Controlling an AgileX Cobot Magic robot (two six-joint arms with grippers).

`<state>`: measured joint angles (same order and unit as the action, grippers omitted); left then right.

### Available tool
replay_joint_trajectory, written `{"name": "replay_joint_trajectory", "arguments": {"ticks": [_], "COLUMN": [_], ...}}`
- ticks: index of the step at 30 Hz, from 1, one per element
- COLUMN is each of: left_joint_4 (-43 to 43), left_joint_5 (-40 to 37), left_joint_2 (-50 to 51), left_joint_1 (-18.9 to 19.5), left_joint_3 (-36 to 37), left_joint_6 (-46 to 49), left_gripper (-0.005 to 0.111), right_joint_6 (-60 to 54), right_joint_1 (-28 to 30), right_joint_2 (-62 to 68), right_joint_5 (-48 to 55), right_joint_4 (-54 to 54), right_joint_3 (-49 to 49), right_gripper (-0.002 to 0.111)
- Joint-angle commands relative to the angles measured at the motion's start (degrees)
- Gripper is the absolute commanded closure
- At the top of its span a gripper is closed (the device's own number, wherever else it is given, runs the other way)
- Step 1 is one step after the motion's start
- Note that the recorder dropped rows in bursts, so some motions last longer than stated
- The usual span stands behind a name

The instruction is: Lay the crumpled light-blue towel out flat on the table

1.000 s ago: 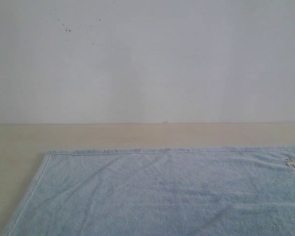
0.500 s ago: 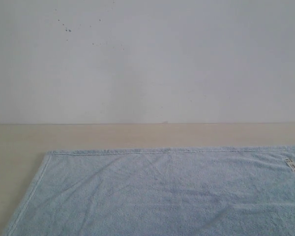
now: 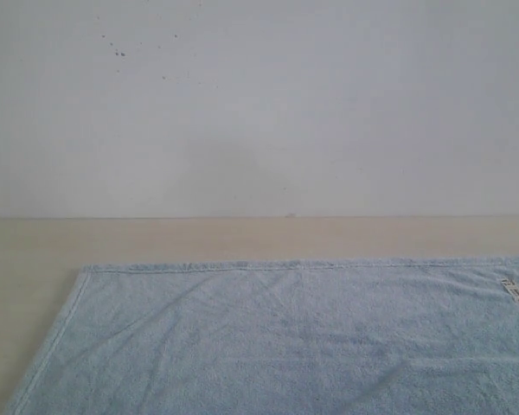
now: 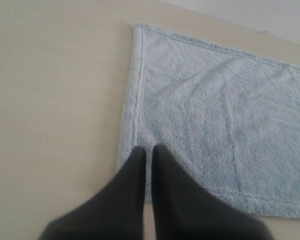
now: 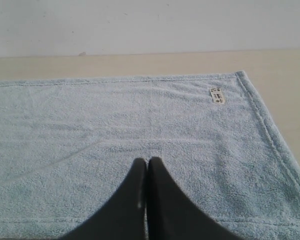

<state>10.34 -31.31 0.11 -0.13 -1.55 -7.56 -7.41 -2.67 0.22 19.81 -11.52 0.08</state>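
The light-blue towel [image 3: 294, 337] lies spread flat on the beige table [image 3: 242, 235], its far hem straight and its white tag [image 3: 515, 290] near the right edge. No gripper shows in the exterior view. My left gripper [image 4: 149, 149] is shut with nothing in it, hanging over the towel [image 4: 215, 115] near one corner. My right gripper [image 5: 147, 161] is shut and empty above the towel [image 5: 115, 125] near its front hem, with the tag [image 5: 216, 94] further off toward the wall.
A plain white wall [image 3: 259, 104] rises behind the table. Bare table surface [image 4: 50, 100] lies beside the towel's left edge, and a strip [image 5: 285, 75] lies past its right edge.
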Motion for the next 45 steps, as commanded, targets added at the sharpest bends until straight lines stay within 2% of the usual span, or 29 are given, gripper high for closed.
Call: {"name": "replay_joint_trajectory", "arguments": {"ticks": [1, 27, 29, 31, 34, 36, 41, 45], "left_joint_4": [1.3, 1.3, 1.3, 1.3, 1.3, 1.3, 1.3, 1.9], "left_joint_5": [0.4, 4.1, 8.3, 14.6, 14.1, 14.0, 13.3, 12.4], "left_joint_2": [-0.1, -0.1, -0.1, -0.1, -0.1, -0.1, -0.1, -0.1], "left_joint_1": [0.1, 0.1, 0.1, 0.1, 0.1, 0.1, 0.1, 0.1], "left_joint_3": [0.3, 1.1, 1.6, 1.6, 1.6, 1.6, 1.6, 1.6], "left_joint_6": [1.2, 4.3, 7.1, 13.7, 23.3, 24.6, 23.5, 16.3], "left_gripper": [0.103, 0.103, 0.103, 0.103, 0.103, 0.103, 0.103, 0.103], "right_joint_6": [-0.2, -0.2, -0.2, -0.2, -0.2, -0.2, -0.2, -0.2], "right_joint_1": [0.3, 0.3, 0.3, 0.3, 0.3, 0.3, 0.3, 0.3], "right_joint_2": [-0.2, -0.2, -0.2, -0.2, -0.2, -0.2, -0.2, -0.2], "right_joint_5": [-0.3, -0.3, -0.3, -0.3, -0.3, -0.3, -0.3, -0.3], "right_joint_4": [0.3, 0.3, 0.3, 0.3, 0.3, 0.3, 0.3, 0.3], "right_joint_3": [-0.1, -0.1, -0.1, -0.1, -0.1, -0.1, -0.1, -0.1], "right_gripper": [0.109, 0.109, 0.109, 0.109, 0.109, 0.109, 0.109, 0.109]}}
